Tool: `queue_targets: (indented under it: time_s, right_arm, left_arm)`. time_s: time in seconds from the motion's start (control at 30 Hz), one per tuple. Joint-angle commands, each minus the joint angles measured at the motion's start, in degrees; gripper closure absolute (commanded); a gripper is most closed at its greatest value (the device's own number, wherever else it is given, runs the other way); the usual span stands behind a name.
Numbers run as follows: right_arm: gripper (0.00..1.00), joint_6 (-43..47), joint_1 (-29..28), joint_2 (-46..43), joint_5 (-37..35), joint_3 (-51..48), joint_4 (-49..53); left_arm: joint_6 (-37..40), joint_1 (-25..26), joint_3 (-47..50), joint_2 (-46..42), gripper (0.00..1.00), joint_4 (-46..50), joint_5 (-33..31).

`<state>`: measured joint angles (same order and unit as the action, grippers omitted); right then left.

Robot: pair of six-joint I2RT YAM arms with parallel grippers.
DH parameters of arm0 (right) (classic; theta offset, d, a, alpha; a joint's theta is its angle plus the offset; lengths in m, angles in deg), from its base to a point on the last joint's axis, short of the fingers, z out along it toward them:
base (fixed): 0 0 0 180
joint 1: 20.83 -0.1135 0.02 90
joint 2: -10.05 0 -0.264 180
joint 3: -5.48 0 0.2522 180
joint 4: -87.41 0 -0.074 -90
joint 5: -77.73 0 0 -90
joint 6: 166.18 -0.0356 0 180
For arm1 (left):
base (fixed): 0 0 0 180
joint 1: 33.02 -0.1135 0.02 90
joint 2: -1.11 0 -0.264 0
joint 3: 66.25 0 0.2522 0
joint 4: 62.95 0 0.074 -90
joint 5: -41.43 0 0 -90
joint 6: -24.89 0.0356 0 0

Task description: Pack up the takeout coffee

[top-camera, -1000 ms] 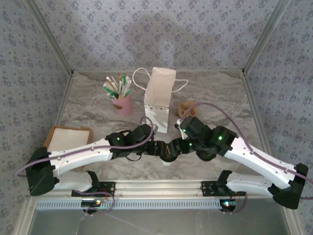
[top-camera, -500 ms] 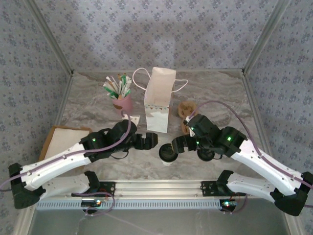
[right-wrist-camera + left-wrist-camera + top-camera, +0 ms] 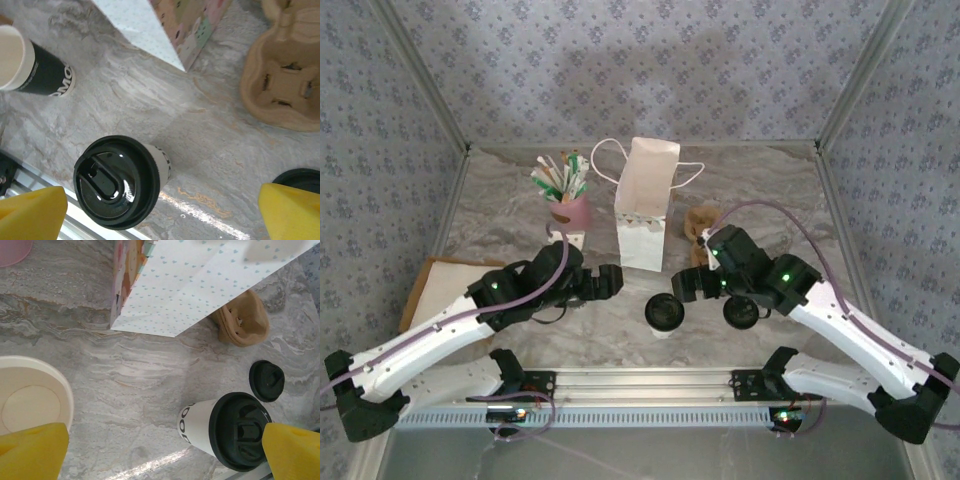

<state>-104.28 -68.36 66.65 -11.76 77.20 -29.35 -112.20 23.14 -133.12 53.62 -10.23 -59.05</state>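
Seemingly mid-lidding; left gripper [image 3: 612, 281], right gripper [image 3: 679, 287] spread empty, flanking capped cup [image 3: 663, 313]; next likely needs spare lid [image 3: 266, 380] beside right one.

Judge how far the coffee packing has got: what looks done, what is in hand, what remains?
Done: the white paper cup with a black lid is capped. In hand: nothing; the left gripper and right gripper are open beside it. Left: the open black paper cup lacks the loose black lid; the brown pulp carrier is empty, and all sit outside the white paper bag.
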Motion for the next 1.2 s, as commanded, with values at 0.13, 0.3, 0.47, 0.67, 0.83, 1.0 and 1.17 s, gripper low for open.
queue_targets:
  time_s: [0.13,0.3,0.47,0.67,0.83,1.0,1.17]
  right_arm:
    - [0.0,2.49,-8.49,5.69,-4.15,1.29,-0.66]
    - [0.0,2.42,-7.88,8.5,-5.49,3.18,1.93]
    - [0.0,2.71,-2.71,8.34,-5.97,5.39,3.52]
    - [0.0,-0.3,5.73,4.47,-5.7,5.04,4.45]
    - [0.0,-0.81,11.51,1.18,-1.98,2.66,3.48]
    - [0.0,-1.33,15.47,-1.93,1.81,-1.21,2.21]
    - [0.0,0.11,18.66,-3.81,5.11,-2.8,3.29]
  left_arm:
    - [1.57,-2.47,1.41,-1.06,0.01,0.24,1.51]
    - [3.75,-4.79,0.31,-0.99,0.01,0.43,2.56]
    - [8.33,-8.36,-7.27,0.27,0.09,4.88,2.42]
    - [16.47,-10.6,-26.13,9.96,0.2,14.98,-2.06]
    - [21.43,-12.18,-42.19,23.37,0.3,22.39,-6.16]
    - [22.65,-17.09,-51.7,33.16,0.44,24.43,-0.88]
    - [23.0,-17.85,-58.31,40.53,0.53,25.52,4.3]
